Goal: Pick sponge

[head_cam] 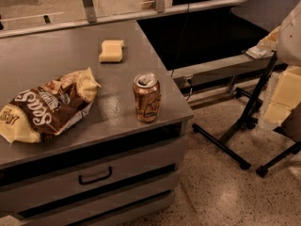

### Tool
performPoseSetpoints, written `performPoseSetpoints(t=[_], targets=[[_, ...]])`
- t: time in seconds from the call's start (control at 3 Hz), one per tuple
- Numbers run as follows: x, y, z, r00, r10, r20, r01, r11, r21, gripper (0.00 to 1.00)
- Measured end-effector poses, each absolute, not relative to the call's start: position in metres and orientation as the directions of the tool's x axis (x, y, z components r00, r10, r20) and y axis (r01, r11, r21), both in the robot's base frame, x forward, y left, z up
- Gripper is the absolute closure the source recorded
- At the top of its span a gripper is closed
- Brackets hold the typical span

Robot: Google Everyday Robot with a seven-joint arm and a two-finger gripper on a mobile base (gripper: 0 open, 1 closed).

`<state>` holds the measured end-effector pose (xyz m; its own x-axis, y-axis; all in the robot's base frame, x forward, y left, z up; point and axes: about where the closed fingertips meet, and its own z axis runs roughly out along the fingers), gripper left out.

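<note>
The sponge [111, 50] is a small pale yellow block with rounded corners. It lies flat on the grey metal counter [51, 55], toward the back, nothing touching it. My gripper [282, 100] is at the far right edge of the view, pale yellow and close to the camera. It hangs over the floor, well to the right of the counter and far from the sponge. It holds nothing that I can see.
A brown-and-gold drink can [146, 98] stands upright near the counter's front right corner. A brown-and-yellow chip bag [44, 107] lies at the front left. Drawers with a handle [95, 176] sit below. A black stand's legs [235, 131] spread on the speckled floor at right.
</note>
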<state>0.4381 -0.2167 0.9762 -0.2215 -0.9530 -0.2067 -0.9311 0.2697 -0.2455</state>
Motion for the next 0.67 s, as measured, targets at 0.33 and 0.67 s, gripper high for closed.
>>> performPoseSetpoints(t=[0.33, 0.67], targets=[[0.438, -0.217, 0.976, -0.221, -0.953, -0.207, -0.931, 0.270, -0.246, 0.00], [0.475, -0.203, 0.983, -0.172, -0.958, -0.228, -0.932, 0.233, -0.279, 0.00]])
